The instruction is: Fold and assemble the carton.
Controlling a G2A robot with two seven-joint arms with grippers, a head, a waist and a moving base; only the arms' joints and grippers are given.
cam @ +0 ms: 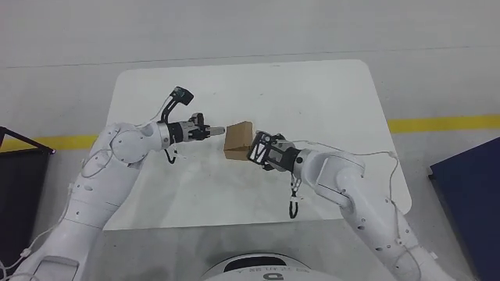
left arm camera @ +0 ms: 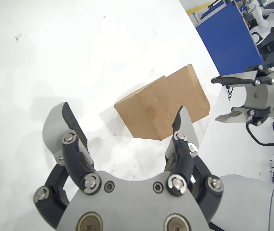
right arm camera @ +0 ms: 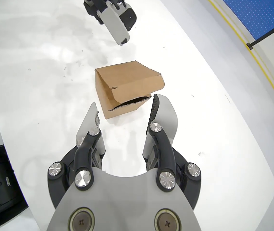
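Brown cardboard carton [cam: 238,140] sat mid-desk [cam: 328,94], between both pincers. Left pincer [cam: 218,131] had its fingers spread at one side and right pincer [cam: 256,150] had its fingers spread at the opposite side. Neither gripped it, and contact was unclear. Right wrist view showed a top flap folded over, with a dark gap under its curved edge. Left wrist view showed plain closed faces with a seam.
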